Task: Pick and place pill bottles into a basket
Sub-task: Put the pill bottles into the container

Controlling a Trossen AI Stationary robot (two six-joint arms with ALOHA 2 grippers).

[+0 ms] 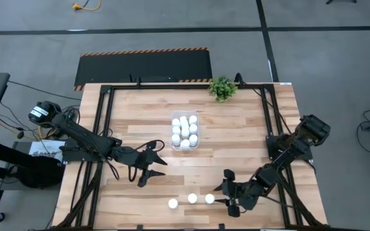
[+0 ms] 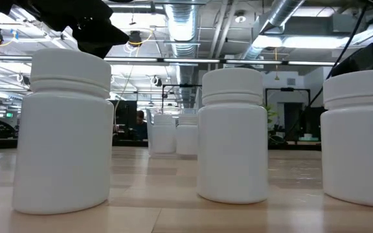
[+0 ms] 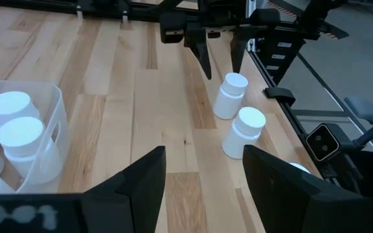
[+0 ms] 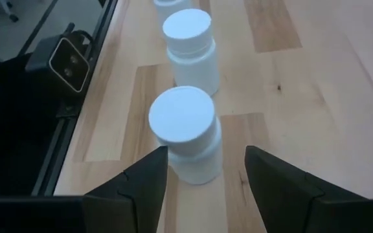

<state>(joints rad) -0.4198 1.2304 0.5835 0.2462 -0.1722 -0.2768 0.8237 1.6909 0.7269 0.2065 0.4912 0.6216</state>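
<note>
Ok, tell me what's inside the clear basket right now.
The basket holds about eight white pill bottles, standing upright and packed close together, caps up in the high view. Whether anything lies beneath them cannot be seen; the caps cover the basket's floor.

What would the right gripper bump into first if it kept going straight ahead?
Probably the nearest pill bottle, standing upright just ahead of the right gripper's open fingers. More bottles line up behind it along the table edge.
</note>
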